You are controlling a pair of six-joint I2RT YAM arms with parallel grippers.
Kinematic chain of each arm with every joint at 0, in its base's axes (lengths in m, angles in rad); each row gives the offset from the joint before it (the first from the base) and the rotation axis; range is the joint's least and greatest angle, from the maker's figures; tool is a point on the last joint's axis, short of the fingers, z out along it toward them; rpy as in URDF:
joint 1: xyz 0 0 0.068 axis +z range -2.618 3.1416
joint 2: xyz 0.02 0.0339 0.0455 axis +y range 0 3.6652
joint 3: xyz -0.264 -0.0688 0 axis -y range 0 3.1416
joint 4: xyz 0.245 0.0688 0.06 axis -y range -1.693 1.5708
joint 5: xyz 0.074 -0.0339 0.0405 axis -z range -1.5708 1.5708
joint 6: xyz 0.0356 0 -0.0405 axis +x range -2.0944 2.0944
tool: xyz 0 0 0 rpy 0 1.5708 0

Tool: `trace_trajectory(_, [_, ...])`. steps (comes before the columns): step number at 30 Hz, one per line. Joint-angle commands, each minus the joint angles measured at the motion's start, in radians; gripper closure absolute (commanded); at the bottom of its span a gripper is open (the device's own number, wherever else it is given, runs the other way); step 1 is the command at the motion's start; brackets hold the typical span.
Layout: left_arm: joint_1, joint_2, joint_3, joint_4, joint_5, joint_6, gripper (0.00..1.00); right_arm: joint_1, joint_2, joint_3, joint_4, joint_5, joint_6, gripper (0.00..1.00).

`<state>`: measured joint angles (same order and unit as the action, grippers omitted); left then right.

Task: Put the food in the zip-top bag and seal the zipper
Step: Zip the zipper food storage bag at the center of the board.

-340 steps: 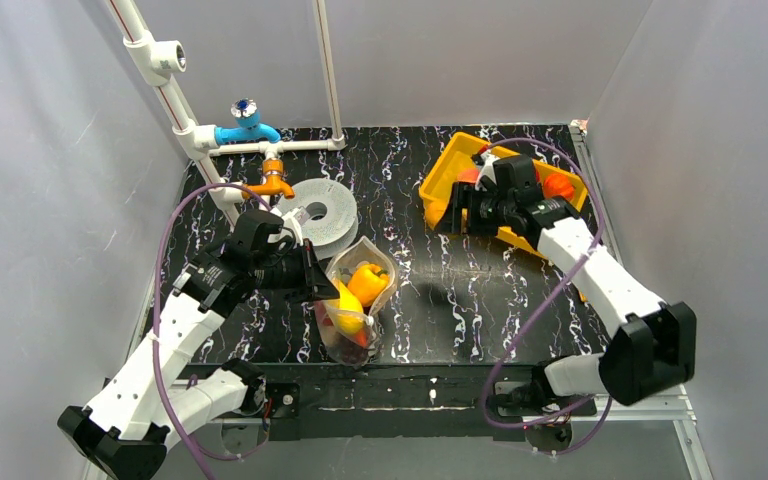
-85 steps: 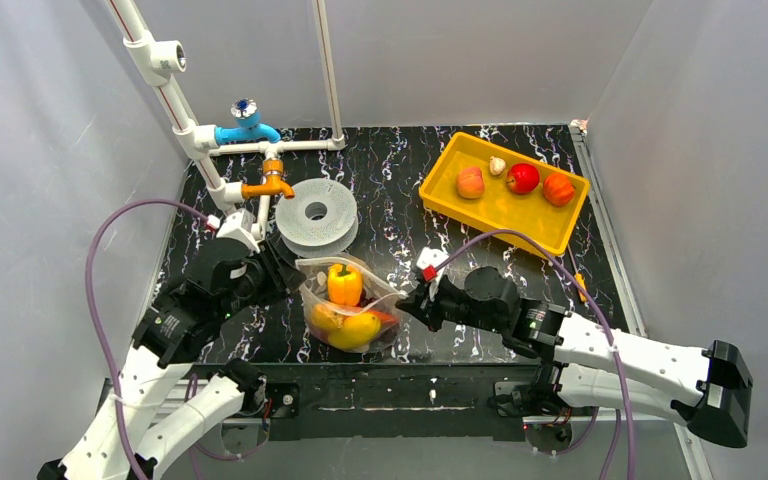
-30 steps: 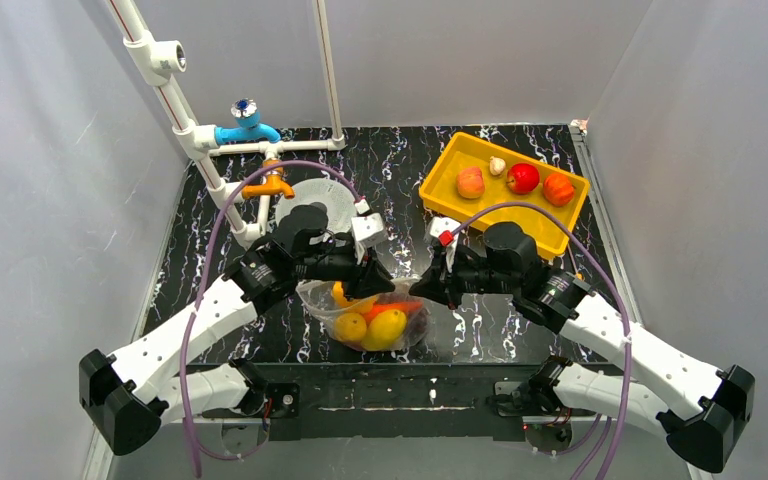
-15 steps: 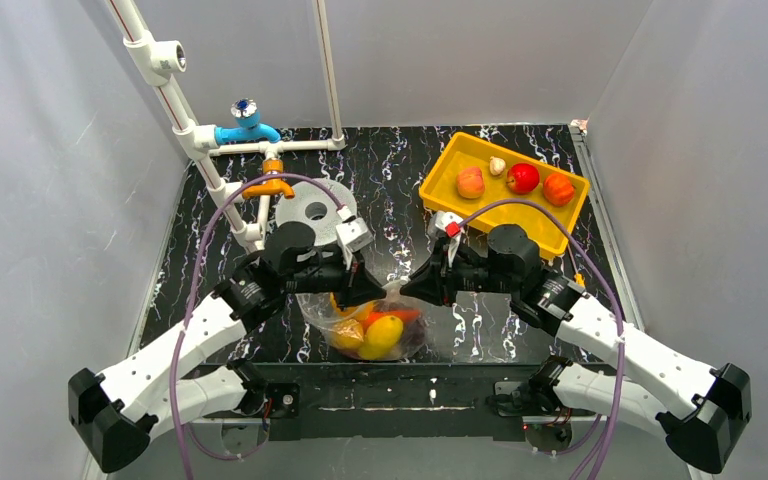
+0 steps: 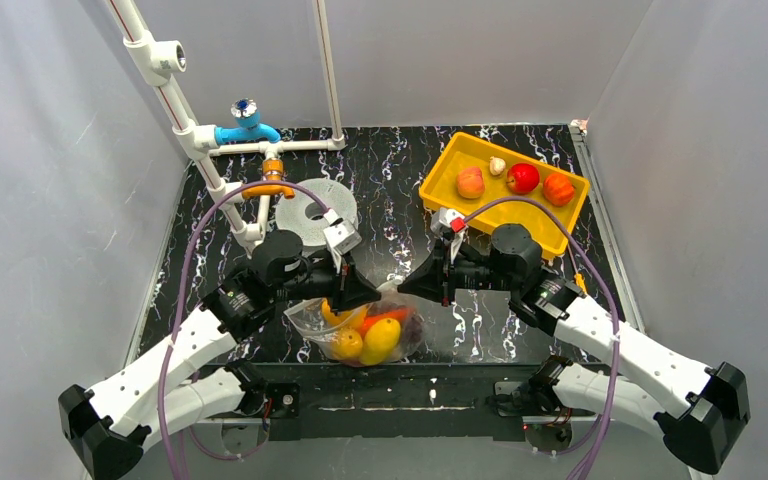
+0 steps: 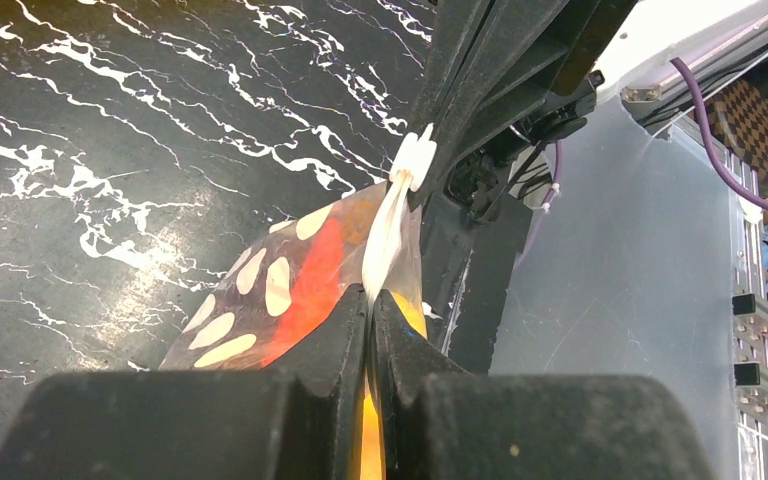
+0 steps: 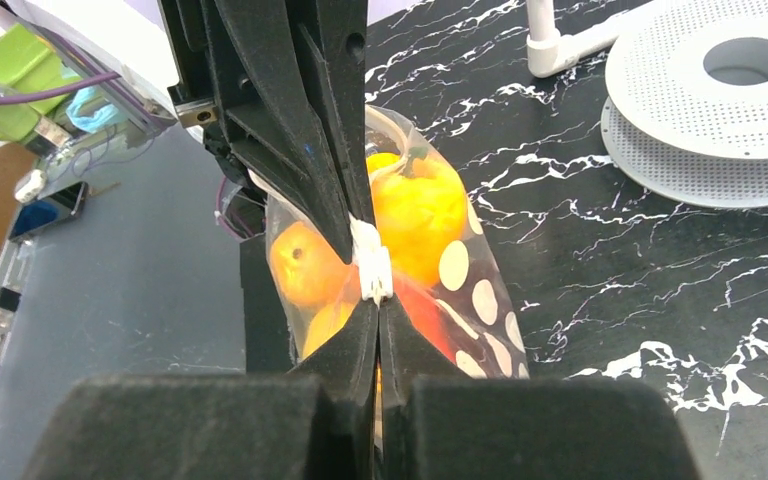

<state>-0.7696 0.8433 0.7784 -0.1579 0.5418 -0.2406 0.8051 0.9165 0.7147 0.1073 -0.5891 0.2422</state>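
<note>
Both arms have shifted leftward since one second earlier, carrying the zip-top bag point(image 5: 360, 325) with them and uncovering more of the grey spool point(image 5: 305, 210). The bag lies on the black marbled table point(image 5: 520, 135) near its front edge, between the two arms. Its clear film is printed with white round dots. Through it show a yellow pepper point(image 5: 382, 335), an orange piece and a red piece of the food.

The zipper point(image 6: 390, 225) is a pale strip standing on edge along the bag's mouth. The left gripper point(image 6: 371, 300) is clamped onto this strip, with no gap visible between its fingers. The right gripper point(image 7: 379, 305) is clamped onto the same strip from the opposite side. In both wrist views the two pairs of fingertips face each other and sit just beside one another. Whether the strip is pressed together along its whole length cannot be told.

Farther back on the right is the yellow tray point(image 5: 440, 190). It holds a peach point(image 5: 470, 181), a red apple point(image 5: 522, 177), an orange-red fruit point(image 5: 558, 188) and a small pale piece point(image 5: 497, 165). At the rear left a white pipe frame point(image 5: 175, 110) carries a blue valve point(image 5: 245, 130) and an orange tap point(image 5: 273, 183).
</note>
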Motion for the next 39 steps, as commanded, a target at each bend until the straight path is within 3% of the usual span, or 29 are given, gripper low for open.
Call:
trace_trajectory(1, [-0.004, 0.0, 0.045, -0.001, -0.015, -0.029, 0.9, -0.005, 0.003, 0.01, 0.07, -0.024, 0.021, 0.99])
trace_trajectory(6, [-0.004, 0.078, 0.123, -0.033, 0.012, -0.072, 0.53, -0.005, 0.029, 0.032, 0.052, -0.045, 0.027, 0.99])
trace_trajectory(12, [-0.004, 0.161, 0.179, 0.045, 0.05, -0.102, 0.44, -0.006, 0.049, 0.053, 0.039, -0.128, 0.013, 0.99])
trace_trajectory(20, [-0.004, 0.234, 0.206, 0.089, 0.171, -0.09, 0.44, -0.008, 0.016, 0.052, 0.011, -0.099, -0.006, 0.99])
trace_trajectory(24, [-0.004, 0.241, 0.21, 0.112, 0.25, -0.097, 0.58, -0.01, 0.01, 0.049, 0.011, -0.076, 0.007, 0.99])
trace_trajectory(29, [-0.004, 0.205, 0.162, 0.144, 0.315, -0.101, 0.66, -0.015, -0.002, 0.04, 0.03, -0.061, 0.032, 0.99])
trace_trajectory(32, [-0.004, 0.178, 0.137, 0.139, 0.291, -0.081, 0.75, -0.018, -0.005, 0.041, 0.026, -0.062, 0.031, 0.99])
trace_trajectory(36, [-0.004, 0.179, 0.149, 0.082, 0.267, -0.045, 0.73, -0.022, -0.003, 0.042, 0.031, -0.07, 0.034, 0.99])
trace_trajectory(39, [-0.004, 0.193, 0.163, 0.056, 0.257, -0.032, 0.79, -0.021, 0.005, 0.051, 0.024, -0.077, 0.034, 0.99])
